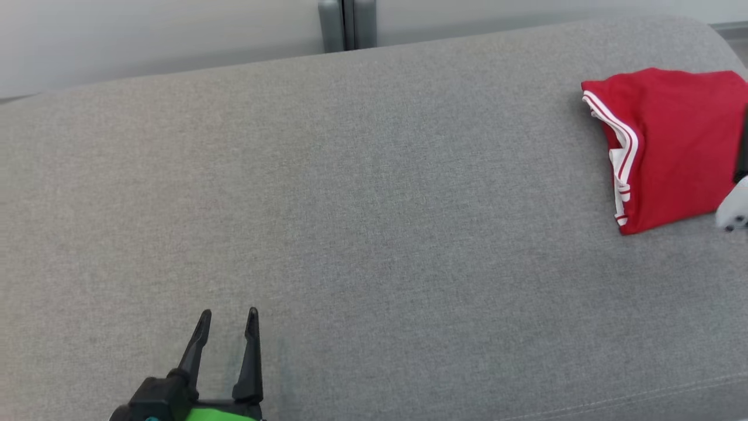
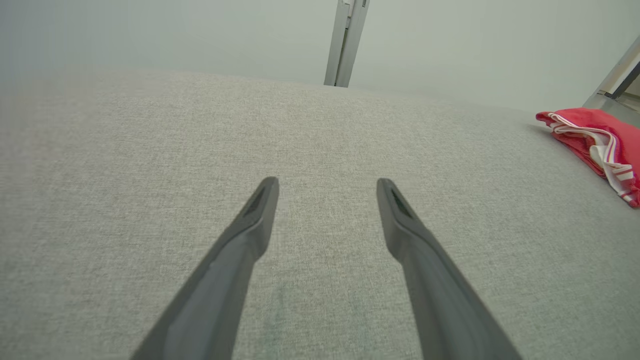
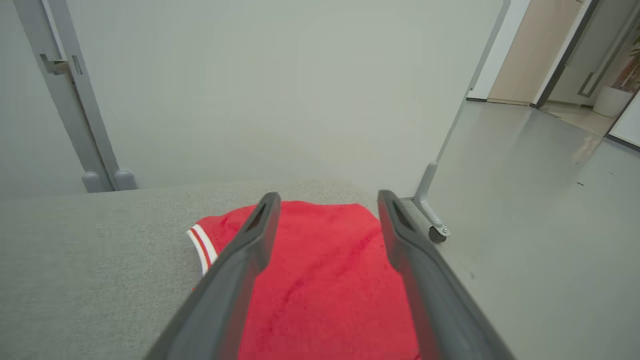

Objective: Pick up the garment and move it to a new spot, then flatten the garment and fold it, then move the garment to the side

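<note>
The red garment (image 1: 672, 146), folded into a compact rectangle with white-striped trim along its left edge, lies at the far right end of the grey fabric surface (image 1: 350, 204), seemingly parked aside as the task's last step asks. The right gripper (image 3: 327, 197) sits over it, jaws spread, red cloth between and beneath them; whether they touch it is hard to judge. The left gripper (image 1: 228, 314), jaws likewise spread and empty, hovers well apart over bare surface.

The red garment (image 1: 678, 146) runs off the head view's right edge (so does the right arm's pale casing (image 1: 735, 207)).
</note>
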Controlling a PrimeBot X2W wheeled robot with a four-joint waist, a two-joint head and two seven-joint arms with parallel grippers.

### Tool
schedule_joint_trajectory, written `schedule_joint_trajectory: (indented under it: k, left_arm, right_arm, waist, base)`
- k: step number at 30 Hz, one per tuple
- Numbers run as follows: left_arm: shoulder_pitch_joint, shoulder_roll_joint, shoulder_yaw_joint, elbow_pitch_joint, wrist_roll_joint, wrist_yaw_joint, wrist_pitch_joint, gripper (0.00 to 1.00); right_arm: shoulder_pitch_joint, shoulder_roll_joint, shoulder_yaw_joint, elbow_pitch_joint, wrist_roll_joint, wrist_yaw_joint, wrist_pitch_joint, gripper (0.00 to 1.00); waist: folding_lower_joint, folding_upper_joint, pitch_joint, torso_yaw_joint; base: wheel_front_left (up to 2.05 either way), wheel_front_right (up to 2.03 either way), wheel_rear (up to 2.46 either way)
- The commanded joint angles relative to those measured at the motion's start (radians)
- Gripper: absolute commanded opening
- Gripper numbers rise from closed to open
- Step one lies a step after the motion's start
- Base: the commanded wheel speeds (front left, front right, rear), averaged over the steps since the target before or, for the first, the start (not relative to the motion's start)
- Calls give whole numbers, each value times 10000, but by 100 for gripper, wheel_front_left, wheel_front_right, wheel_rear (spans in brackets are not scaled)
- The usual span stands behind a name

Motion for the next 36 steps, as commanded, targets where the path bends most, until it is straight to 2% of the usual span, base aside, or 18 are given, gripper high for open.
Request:
schedule_joint_trajectory:
  k: [1, 7, 15, 22, 28, 29, 36]
  left_arm:
    - [224, 28, 85, -18, -48, 89, 3, 100]
    - [860, 26, 443, -187, -35, 336, 3, 100]
    - [1266, 26, 836, -50, 193, 435, 3, 100]
    - [1214, 26, 901, 217, 129, 283, 3, 100]
    - [1053, 26, 751, 454, -77, 40, 3, 100]
    - [1181, -15, 737, 566, -53, 77, 3, 0]
    - [922, -4, 855, 671, -1240, 18, 295, 0]
  right_arm:
    - [574, 216, 193, -271, -62, -9, -340, 100]
    - [2874, 1160, 1003, -1680, 167, -11, -1408, 100]
    - [5425, 2178, 2090, -2949, 73, -12, -1609, 100]
    - [6584, 2758, 2095, -3530, -107, -12, -1615, 100]
    - [6792, 2900, 2072, -3765, -197, -12, -1616, 100]
    - [6713, 2930, 2109, -3617, -112, 6, -1571, 0]
    - [6411, 2938, 1948, -3409, 1204, 5, -1141, 0]
  waist:
    - [-1, 0, -669, 238]
    - [-1, 0, -1581, 625]
    - [-1, 0, -2052, 978]
    - [-1, 0, -2255, 1005]
    - [-1, 0, -2304, 851]
    - [-1, 0, -2301, 862]
    - [-1, 0, -2271, 843]
  base:
    - [0, 0, 0]
    - [0, 0, 0]
    - [0, 0, 0]
    - [0, 0, 0]
    - [0, 0, 0]
    - [0, 0, 0]
    - [0, 0, 0]
